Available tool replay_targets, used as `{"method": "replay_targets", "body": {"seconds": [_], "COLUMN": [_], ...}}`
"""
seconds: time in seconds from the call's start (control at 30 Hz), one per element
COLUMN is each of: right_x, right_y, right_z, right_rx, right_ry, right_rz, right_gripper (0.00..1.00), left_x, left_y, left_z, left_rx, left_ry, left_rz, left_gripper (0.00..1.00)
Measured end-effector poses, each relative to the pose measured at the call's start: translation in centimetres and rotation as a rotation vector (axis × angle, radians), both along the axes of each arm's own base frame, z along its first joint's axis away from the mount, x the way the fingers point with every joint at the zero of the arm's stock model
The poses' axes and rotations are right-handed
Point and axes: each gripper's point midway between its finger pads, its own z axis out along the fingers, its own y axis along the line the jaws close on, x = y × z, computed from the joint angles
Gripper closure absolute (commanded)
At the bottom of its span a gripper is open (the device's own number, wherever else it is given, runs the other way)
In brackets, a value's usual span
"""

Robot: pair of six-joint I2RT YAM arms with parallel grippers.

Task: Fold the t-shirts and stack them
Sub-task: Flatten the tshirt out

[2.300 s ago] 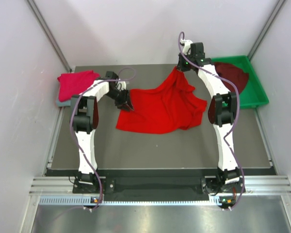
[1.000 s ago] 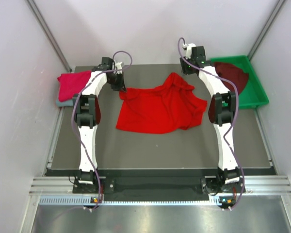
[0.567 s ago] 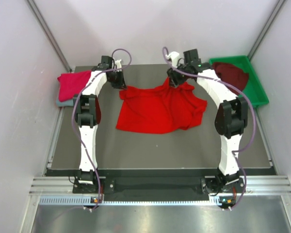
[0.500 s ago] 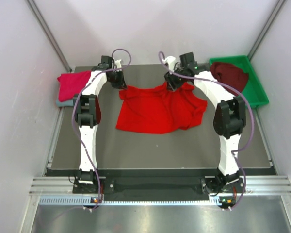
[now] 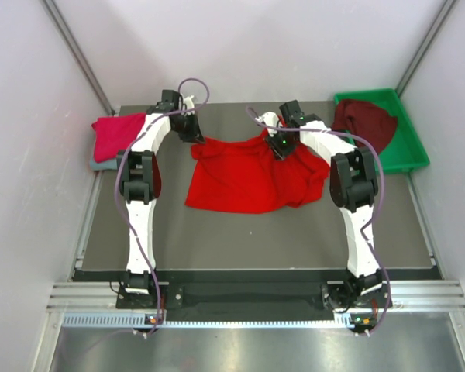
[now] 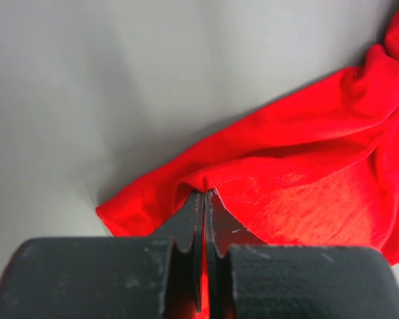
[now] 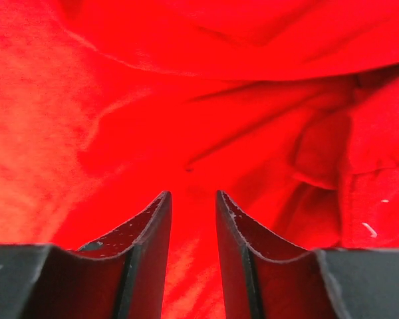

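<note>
The bright red t-shirt (image 5: 252,172) lies spread and rumpled in the middle of the table. My left gripper (image 5: 195,139) is shut on a fold at its far left edge (image 6: 205,193). My right gripper (image 5: 279,149) is open, low over the shirt's far middle, with red cloth (image 7: 206,119) under its jaws. The crimson-pink t-shirt (image 5: 121,133) lies folded at the far left on the grey-blue t-shirt (image 5: 98,163), of which only an edge shows. The dark maroon t-shirt (image 5: 364,118) lies bunched in the green tray (image 5: 413,152).
The green tray stands at the far right corner of the dark table (image 5: 240,240). White walls close in the back and both sides. Both arms reach to the far half of the table.
My right gripper has come down onto the red shirt's far middle. My left gripper has closed on the far left edge.
</note>
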Motion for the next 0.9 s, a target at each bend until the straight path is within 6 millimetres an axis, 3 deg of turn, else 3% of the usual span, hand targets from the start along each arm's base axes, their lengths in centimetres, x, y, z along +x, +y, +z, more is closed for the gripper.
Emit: {"method": "replay_targets", "body": {"seconds": [0.23,0.6,0.77,0.9], "right_x": [2.1,10.2,12.9,13.4], "right_y": [-1.6,-5.1,-8.0,-10.3], "right_z": [0.0,2.4,1.7,1.2], "right_rx": [-0.046,-0.049,-0.082,-0.107], "right_ry": [-0.051,-0.250,-0.310,-0.312], "right_rz": [-0.064,-0.234,-0.320,-0.364], "right_gripper": [0.53,0.43,0.41,0.42], "left_x": [-0.3,-0.9,-1.2,-1.6], "left_y": [0.0,0.0,-0.1,-0.2], "left_z": [-0.6,-1.4,-1.7,-2.1], "left_rx": [-0.002,-0.001,0.001,0.002], "left_ry": [0.019,0.044,0.055,0.069], "left_rz": [0.004,0.004,0.001,0.000], "left_gripper": [1.00,1.00,1.00,1.00]}}
